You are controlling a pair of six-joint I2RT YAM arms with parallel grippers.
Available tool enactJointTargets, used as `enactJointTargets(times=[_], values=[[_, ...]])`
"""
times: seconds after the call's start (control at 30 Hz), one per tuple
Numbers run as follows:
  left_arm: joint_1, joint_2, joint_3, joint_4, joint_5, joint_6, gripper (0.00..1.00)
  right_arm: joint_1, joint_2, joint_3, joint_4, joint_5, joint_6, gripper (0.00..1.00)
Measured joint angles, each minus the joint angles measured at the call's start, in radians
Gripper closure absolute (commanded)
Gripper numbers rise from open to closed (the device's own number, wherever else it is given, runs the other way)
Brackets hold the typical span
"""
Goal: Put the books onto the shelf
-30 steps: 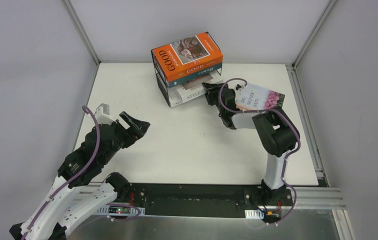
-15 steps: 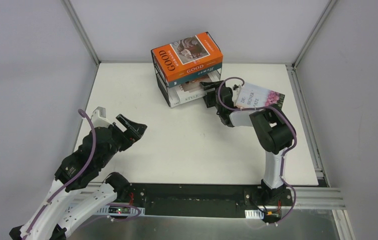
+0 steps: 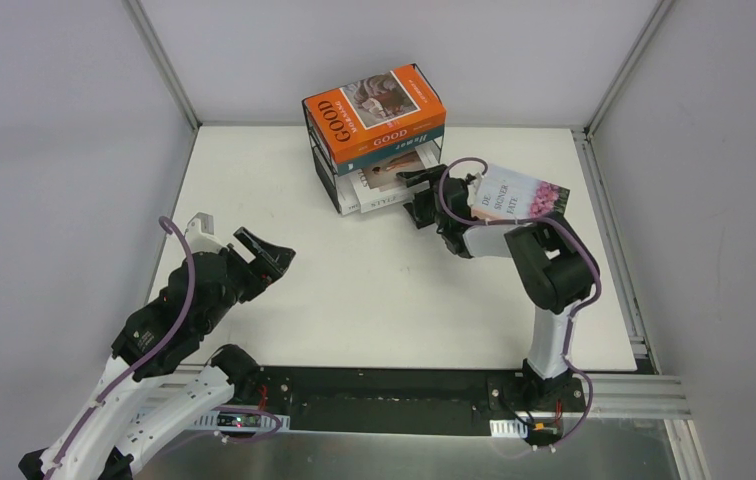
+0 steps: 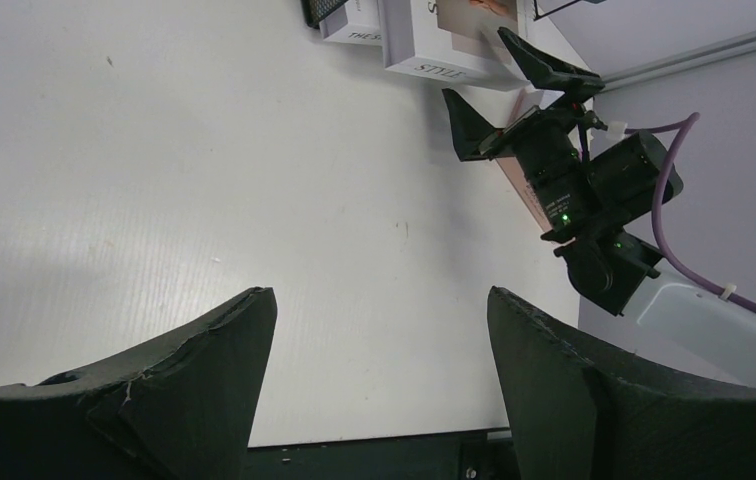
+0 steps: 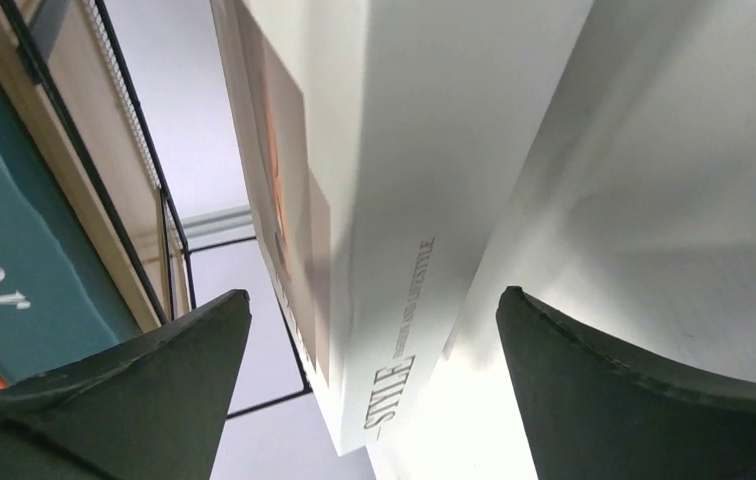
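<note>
The shelf stands at the back of the table. The orange "GOOD" book lies on its top board over a dark teal book. The white "STYLE" book lies in the lower tier, its near end sticking out. My right gripper is open at that end, the spine between its jaws and touching neither. The pink-flower book lies on the table beside my right arm. My left gripper hangs open and empty over the table's left side.
In the left wrist view another white book sits in the lower tier beside the "STYLE" book. The enclosure's metal posts and grey walls close in the table at the back and the sides.
My right gripper has opened and let go of the "STYLE" book, which now sticks out farther from the lower tier. The left arm has barely shifted.
</note>
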Motion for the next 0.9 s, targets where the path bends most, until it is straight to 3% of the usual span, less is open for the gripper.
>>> enactJointTargets(times=[0.53, 0.63, 0.7, 0.8, 0.9], values=[[0.0, 0.013, 0.0, 0.0, 0.001, -0.006, 0.2, -0.001, -0.197, -0.129, -0.132, -0.124, -0.2, 0.01], [0.0, 0.023, 0.0, 0.0, 0.001, -0.006, 0.2, -0.005, -0.259, -0.173, -0.173, -0.139, -0.268, 0.11], [0.0, 0.028, 0.0, 0.0, 0.002, -0.006, 0.21, -0.016, -0.323, -0.22, -0.201, -0.14, -0.319, 0.3], [0.0, 0.031, 0.0, 0.001, 0.002, -0.006, 0.2, -0.061, -0.399, -0.261, -0.248, -0.132, -0.383, 0.49], [0.0, 0.032, 0.0, 0.002, 0.002, -0.006, 0.2, -0.115, -0.42, -0.249, -0.303, -0.114, -0.446, 0.52]])
